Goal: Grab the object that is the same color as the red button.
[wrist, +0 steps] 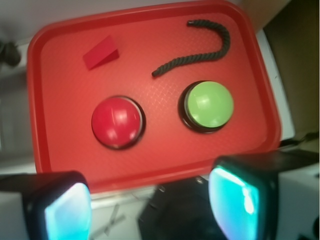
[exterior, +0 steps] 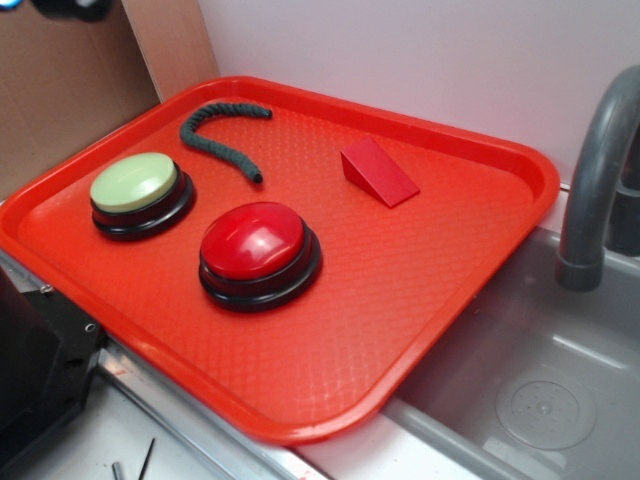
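Teal-lit pads on black fingers (wrist: 65, 210) fill the bottom of the wrist view, set wide apart, nothing between them; both are cut off by the lower edge and blurred. The fingers hang above the near rim of the red tray (wrist: 40, 100), off the tray itself. In the exterior view the arm is not clearly visible, only a dark blur at the top left corner. Nearest on the tray is the red button (wrist: 118, 122), glossy dome on a black base, with the pale green button (wrist: 209, 106) beside it, apart. The small red wedge block (wrist: 101, 52) lies flat toward the far corner, well apart from both buttons, touching nothing. A dark green rope (wrist: 200, 47) curls in a hook at the far side. A grey sink (exterior: 540, 400) and faucet (exterior: 595, 190) sit past the tray, faucet cut off by the frame.
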You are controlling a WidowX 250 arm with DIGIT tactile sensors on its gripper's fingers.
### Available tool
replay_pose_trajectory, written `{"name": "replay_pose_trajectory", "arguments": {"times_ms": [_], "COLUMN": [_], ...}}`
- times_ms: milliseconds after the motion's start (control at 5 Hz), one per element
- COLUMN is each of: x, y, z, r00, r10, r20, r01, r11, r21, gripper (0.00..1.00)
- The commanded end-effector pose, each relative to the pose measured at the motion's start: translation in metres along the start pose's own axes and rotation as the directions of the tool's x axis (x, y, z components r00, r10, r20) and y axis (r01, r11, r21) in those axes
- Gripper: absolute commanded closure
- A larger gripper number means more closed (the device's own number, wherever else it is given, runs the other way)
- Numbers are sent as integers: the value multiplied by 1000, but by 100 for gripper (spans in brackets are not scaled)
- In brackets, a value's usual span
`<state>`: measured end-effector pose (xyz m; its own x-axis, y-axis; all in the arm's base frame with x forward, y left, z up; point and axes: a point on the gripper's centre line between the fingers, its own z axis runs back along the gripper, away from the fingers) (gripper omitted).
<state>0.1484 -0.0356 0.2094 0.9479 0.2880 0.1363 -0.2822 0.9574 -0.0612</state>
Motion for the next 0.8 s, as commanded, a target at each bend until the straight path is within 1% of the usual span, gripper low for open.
{"name": "replay_pose_trajectory", "arguments": {"times_ms": [0, 200, 400, 600], "x": [54, 78, 94, 107], "y": [-16, -28, -39, -48], "z": [-46, -74, -99, -126], "r00": [878, 781, 706, 656], "r10": [456, 596, 671, 715], "r20": [142, 184, 225, 240], "r01": [-457, -592, -669, -717], "r11": [889, 802, 737, 690], "r21": [-27, -82, -98, -96], "gripper": [0, 0, 0, 0]}}
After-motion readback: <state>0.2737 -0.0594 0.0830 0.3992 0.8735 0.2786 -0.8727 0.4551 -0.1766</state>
